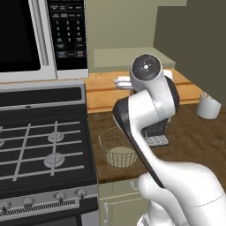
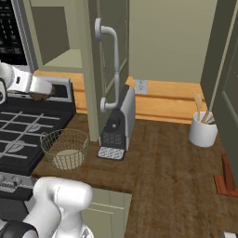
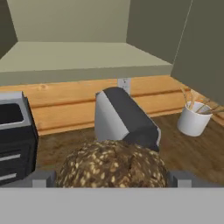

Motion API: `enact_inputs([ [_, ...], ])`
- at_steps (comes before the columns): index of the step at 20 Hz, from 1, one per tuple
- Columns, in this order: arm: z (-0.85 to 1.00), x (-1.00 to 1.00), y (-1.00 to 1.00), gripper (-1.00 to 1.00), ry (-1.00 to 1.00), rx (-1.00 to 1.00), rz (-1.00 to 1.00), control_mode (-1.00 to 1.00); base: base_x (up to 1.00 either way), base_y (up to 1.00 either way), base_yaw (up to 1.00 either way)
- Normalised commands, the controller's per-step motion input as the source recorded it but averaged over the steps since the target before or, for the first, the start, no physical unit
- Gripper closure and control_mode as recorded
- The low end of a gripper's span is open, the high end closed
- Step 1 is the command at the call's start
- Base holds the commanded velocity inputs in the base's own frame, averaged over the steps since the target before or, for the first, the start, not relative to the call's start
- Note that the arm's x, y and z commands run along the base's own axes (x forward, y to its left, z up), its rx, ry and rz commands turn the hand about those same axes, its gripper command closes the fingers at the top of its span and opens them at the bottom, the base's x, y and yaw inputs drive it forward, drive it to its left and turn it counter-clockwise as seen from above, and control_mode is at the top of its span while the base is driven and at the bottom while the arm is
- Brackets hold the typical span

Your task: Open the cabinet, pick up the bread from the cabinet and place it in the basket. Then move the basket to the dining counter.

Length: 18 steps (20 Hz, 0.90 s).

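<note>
The bread (image 3: 111,164), a round dark-brown seeded lump, hangs in the air between my fingertips (image 3: 43,179), well above the worktop. My gripper (image 2: 44,92) reaches out level below the cabinet's shelf and is shut on the bread (image 2: 39,96). The cabinet (image 2: 109,56) stands open, its door with the long silver handle swung out and its shelf (image 3: 87,54) bare. Below and slightly right of the gripper, the round wire basket (image 2: 65,148) sits on the worktop with nothing in it. From the left base camera I see the gripper (image 1: 123,82) behind the arm and the basket (image 1: 118,148) beside the stove. The dining counter is out of view.
A dark coffee machine (image 2: 118,125) stands just right of the basket, under the open door. A white cup (image 2: 203,130) with wooden utensils sits at the far right. The gas stove (image 1: 39,145) and microwave (image 1: 39,35) lie to the left. A red object (image 2: 225,179) rests at the right edge.
</note>
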Motion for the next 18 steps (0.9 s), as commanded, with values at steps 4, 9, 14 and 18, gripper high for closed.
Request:
enact_inputs([
  [4, -1.00, 0.18, 0.07, 1.00, 0.31, 0.08, 0.00, -1.00, 0.00, 0.00, 0.00],
  [9, -1.00, 0.25, 0.00, 1.00, 0.28, 0.12, 0.00, -1.00, 0.00, 0.00, 0.00],
  [14, -0.94, 0.89, 0.19, 1.00, 0.23, 0.00, 0.02, -1.00, 0.00, 0.00, 0.00],
  [18, -1.00, 0.13, 0.60, 1.00, 0.04, -0.01, 0.05, -1.00, 0.00, 0.00, 0.00],
])
